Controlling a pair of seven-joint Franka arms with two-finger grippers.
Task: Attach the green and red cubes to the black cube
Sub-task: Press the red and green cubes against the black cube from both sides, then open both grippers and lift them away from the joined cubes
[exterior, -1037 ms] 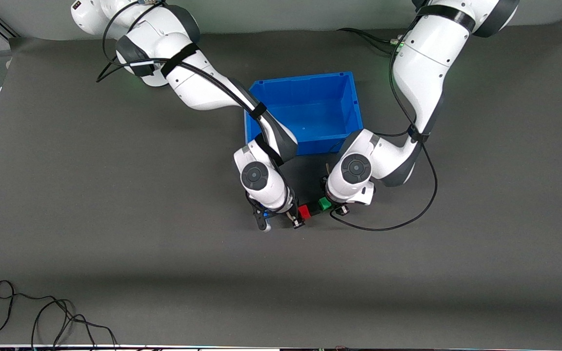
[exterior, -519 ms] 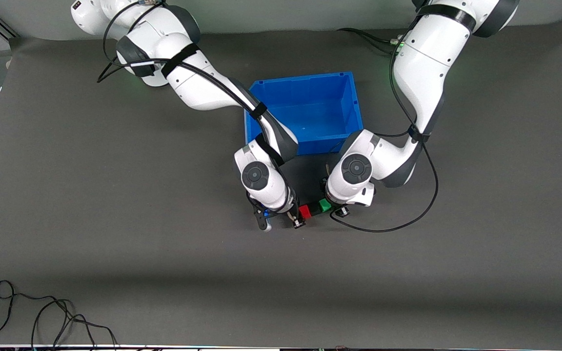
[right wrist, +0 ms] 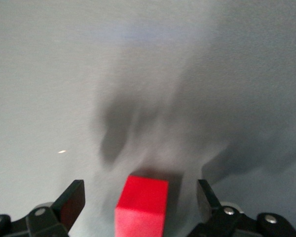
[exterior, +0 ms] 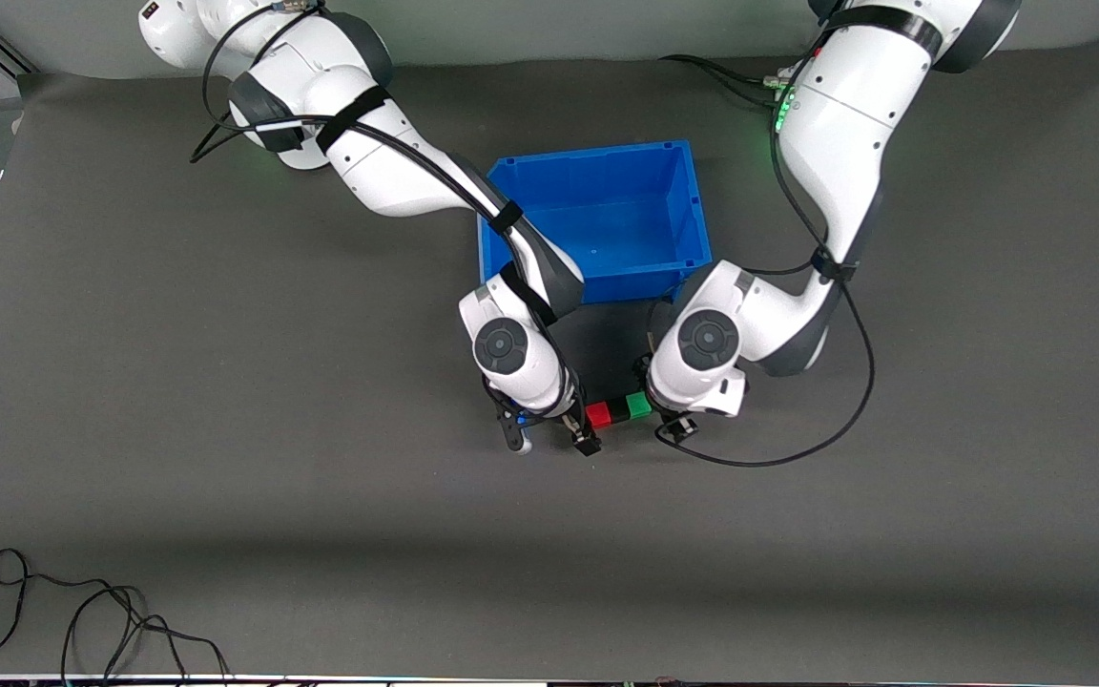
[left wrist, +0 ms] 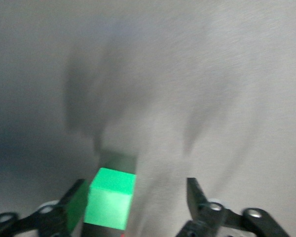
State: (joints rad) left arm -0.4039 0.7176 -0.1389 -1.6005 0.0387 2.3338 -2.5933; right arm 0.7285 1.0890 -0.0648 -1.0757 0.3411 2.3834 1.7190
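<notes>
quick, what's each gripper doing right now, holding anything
Left gripper: open, holding nothing, fingers astride the green cube.
Right gripper: open, holding nothing, red cube between its fingers.

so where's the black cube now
On the table in the front view, the black cube sits between the red cube and green cube, nearer the camera than the blue bin.

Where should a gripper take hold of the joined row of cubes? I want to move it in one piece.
Probably from above at the black cube, fingers on its two free sides, the ones facing toward and away from the front camera. The red cube and green cube cover its other two sides, and a central grip should balance the row. Both the left gripper and right gripper stand open.
</notes>
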